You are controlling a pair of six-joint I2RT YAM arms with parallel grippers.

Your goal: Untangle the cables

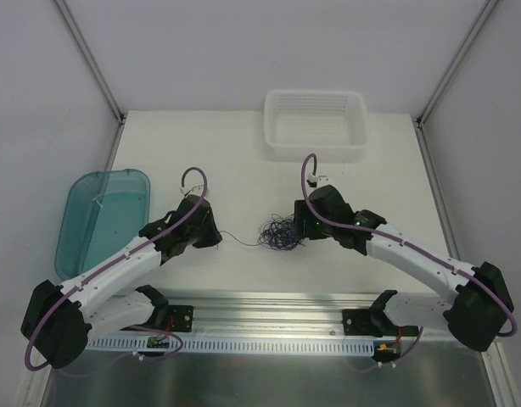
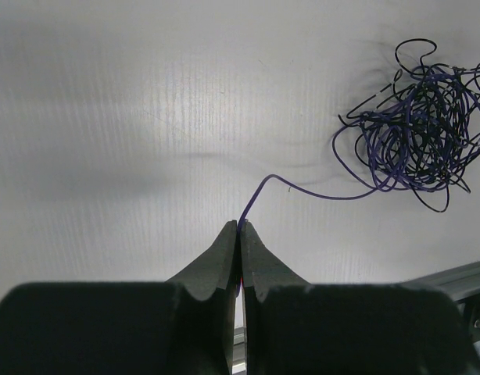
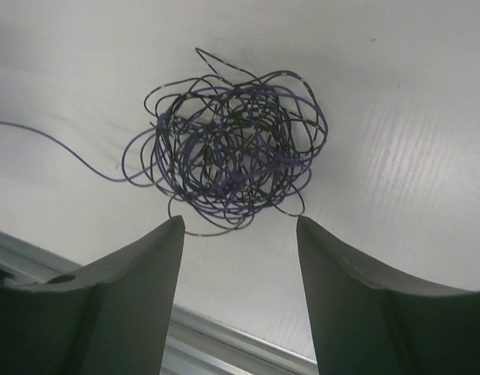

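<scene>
As seen overhead, left pincer (image 2: 240,226) clamps cables (image 2: 418,133).

One clump of cables (image 1: 280,233), one white basket (image 1: 316,151), one teal tub (image 1: 108,212).

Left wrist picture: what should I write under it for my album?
The left end effector pinches one purple strand leading to the tangled cables on the white table.

The top camera looks down from behind on the whole tabletop (image 1: 218,153). Both wrist cameras face, very close, the same cables (image 2: 420,125) from opposite sides.
</scene>
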